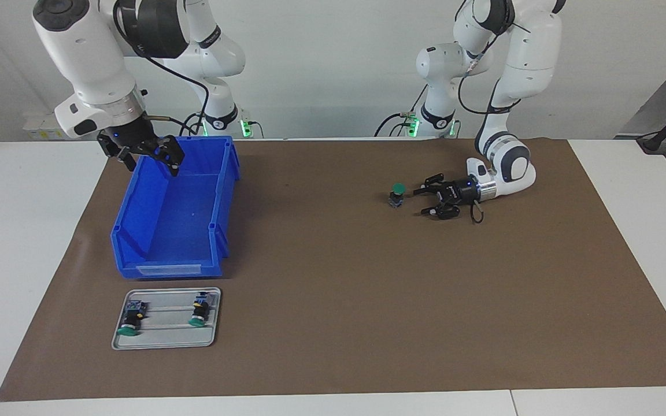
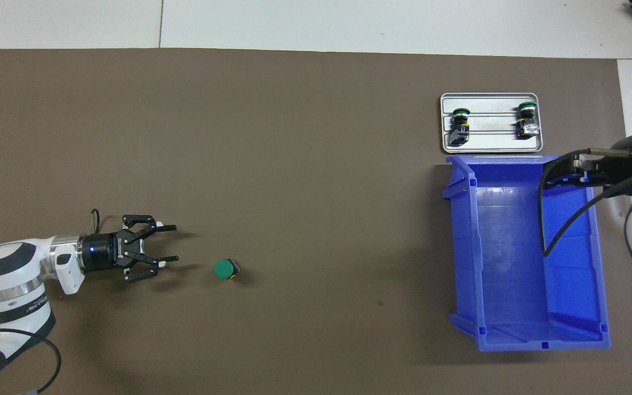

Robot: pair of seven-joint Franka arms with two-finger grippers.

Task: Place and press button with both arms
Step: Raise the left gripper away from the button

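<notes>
The button [image 1: 397, 195] stands cap up, ready for pressing. At its three o'clock in the facing view, the left gripper [image 1: 430, 199] is moving, fingers apart. The right gripper [image 1: 149, 157] hangs over the bin [image 1: 171, 231], fingers apart.

You were looking at a robotics lab bench, not a home or a shop. Two white jointed arms [image 1: 506, 86] stood bolted at one edge of a white table [image 1: 32, 231], with green status lights glowing at their bases and black cables trailing off them. A plain brown mat [image 1: 367, 300] covered the work area. On it sat a blue plastic parts bin [image 1: 177, 214] and a small grey metal tray [image 1: 166, 318] holding industrial push-button switches [image 1: 199, 309]. The wall was bare and white.
</notes>
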